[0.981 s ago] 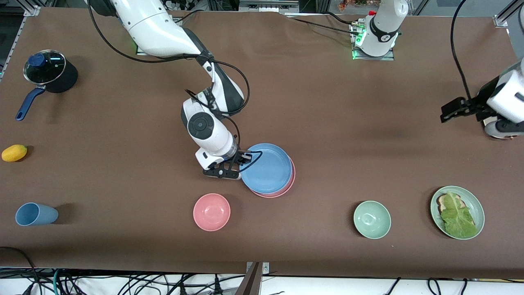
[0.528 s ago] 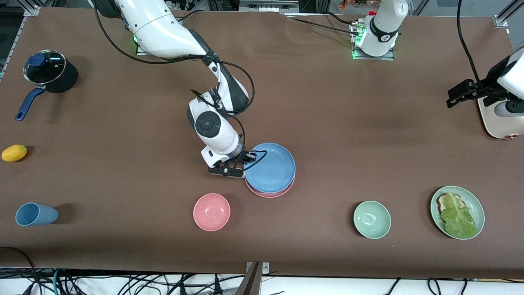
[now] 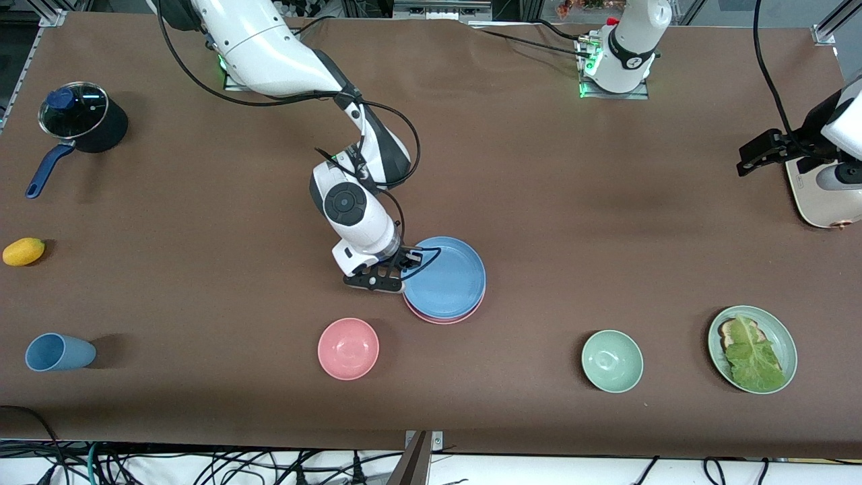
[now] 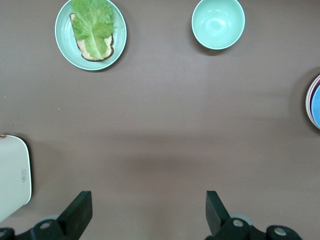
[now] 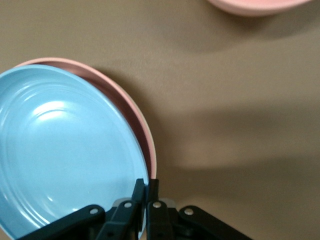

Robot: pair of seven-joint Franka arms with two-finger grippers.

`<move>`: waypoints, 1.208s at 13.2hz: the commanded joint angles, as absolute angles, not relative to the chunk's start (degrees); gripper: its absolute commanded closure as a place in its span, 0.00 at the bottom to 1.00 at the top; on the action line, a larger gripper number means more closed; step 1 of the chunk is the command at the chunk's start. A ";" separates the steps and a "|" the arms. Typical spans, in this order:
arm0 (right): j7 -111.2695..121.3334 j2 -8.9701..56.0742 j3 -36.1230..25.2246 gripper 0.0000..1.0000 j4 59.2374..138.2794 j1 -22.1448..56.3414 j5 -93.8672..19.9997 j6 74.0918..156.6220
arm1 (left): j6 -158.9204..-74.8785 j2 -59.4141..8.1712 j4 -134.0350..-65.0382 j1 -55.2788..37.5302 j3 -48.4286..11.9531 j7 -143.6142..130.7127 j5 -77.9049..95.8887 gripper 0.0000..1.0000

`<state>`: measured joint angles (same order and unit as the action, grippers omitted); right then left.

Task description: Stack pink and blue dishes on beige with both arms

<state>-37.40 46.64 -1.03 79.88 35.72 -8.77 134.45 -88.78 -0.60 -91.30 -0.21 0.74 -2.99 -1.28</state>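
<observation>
The light blue plate lies on the pink plate, almost centred, so only a pink crescent shows nearer the camera. My right gripper is shut on the blue plate's rim at the side toward the right arm's end; one finger is inside the rim, the other outside. In the right wrist view no pale edge shows under the pink rim; the beige plate is hidden. My left gripper hangs open with nothing in it beside the toaster, its gripper over bare table.
A pink bowl sits near the stack, closer to the camera. A green bowl, a green plate with toast and lettuce and a cream toaster are toward the left arm's end. A blue cup, lemon and lidded pot are at the right arm's end.
The right gripper has slid the blue plate a little toward the left arm's end, more squarely over the pink plate. The left gripper has drawn back toward the toaster, uncovering it.
</observation>
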 commanded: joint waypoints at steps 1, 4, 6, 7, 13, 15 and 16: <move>-34.90 48.07 -1.23 0.94 76.65 35.51 -6.94 134.38 | -89.65 0.26 -91.93 0.17 1.32 -1.58 0.09 0.00; -34.72 48.51 -1.23 0.63 76.20 35.25 -6.94 135.79 | -89.65 -0.88 -91.14 0.52 1.32 -2.10 0.00 0.00; -34.98 48.52 -1.14 0.42 76.20 35.24 -7.29 135.79 | -89.74 -0.97 -90.10 0.44 1.23 -2.29 0.09 0.00; -34.98 48.52 -1.14 0.39 76.20 35.24 -7.29 135.70 | -89.65 -1.23 -89.74 0.53 1.23 -2.29 0.09 0.00; -22.00 44.57 -0.88 0.36 75.68 28.32 -7.38 128.69 | -88.95 -1.76 -89.74 0.70 1.23 -1.59 0.00 0.00; -17.77 41.77 -1.67 0.09 76.28 27.16 -7.20 127.53 | -88.77 -1.67 -90.09 0.97 1.23 -1.58 0.17 0.00; -17.49 40.44 -3.58 0.00 76.55 26.64 -6.86 125.79 | -88.68 -1.76 -90.09 0.97 1.23 -1.67 0.18 0.00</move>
<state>-19.39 44.22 -2.19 75.43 27.18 -7.65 129.12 -89.69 -1.27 -91.05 0.26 1.30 -2.99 -1.27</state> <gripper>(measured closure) 0.211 0.000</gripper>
